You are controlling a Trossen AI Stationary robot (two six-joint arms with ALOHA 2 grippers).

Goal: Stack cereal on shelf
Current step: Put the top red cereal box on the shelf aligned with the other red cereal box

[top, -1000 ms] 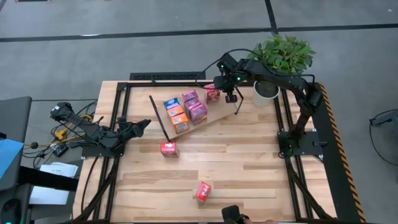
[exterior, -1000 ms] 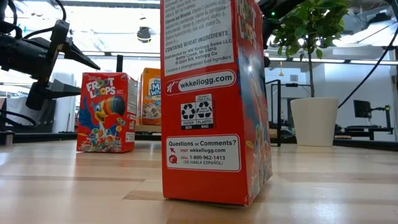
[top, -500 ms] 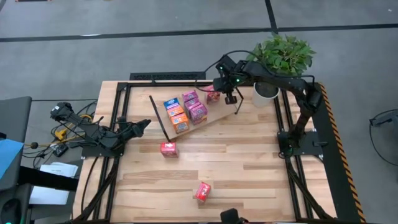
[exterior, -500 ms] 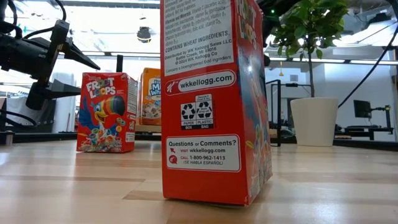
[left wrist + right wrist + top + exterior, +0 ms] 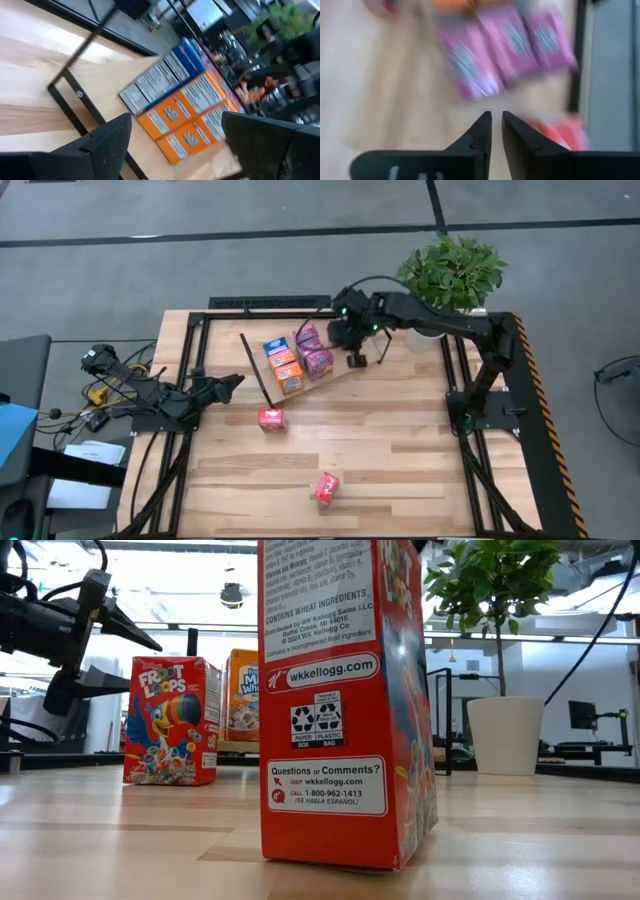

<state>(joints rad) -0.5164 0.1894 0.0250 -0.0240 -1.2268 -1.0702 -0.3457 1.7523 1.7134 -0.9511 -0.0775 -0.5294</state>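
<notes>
The shelf [image 5: 255, 358] is a tilted plywood board at the table's far middle. On it lie one blue [image 5: 275, 346], two orange [image 5: 288, 370] and three pink [image 5: 313, 349] cereal boxes. My right gripper [image 5: 356, 361] hovers over the shelf's right part, its fingers [image 5: 497, 117] a narrow gap apart with nothing between them. A red box [image 5: 560, 132] lies just beside them, hidden under the arm in the high view. Two red boxes [image 5: 272, 418] [image 5: 327, 487] stand on the table. My left gripper [image 5: 235, 380] waits open at the left, pointing at the shelf [image 5: 165, 65].
A potted plant [image 5: 428, 330] stands at the far right, behind my right arm. Black frame rails [image 5: 195, 370] run along the table's left, right and far sides. Bare wood lies between the two loose red boxes and toward the right edge [image 5: 420, 440].
My right gripper has swung toward the table's near edge and a little left, from the red box at the shelf's far right to above the shelf's right part. The arm now covers the red box there in the high view. The boxes have kept their places.
</notes>
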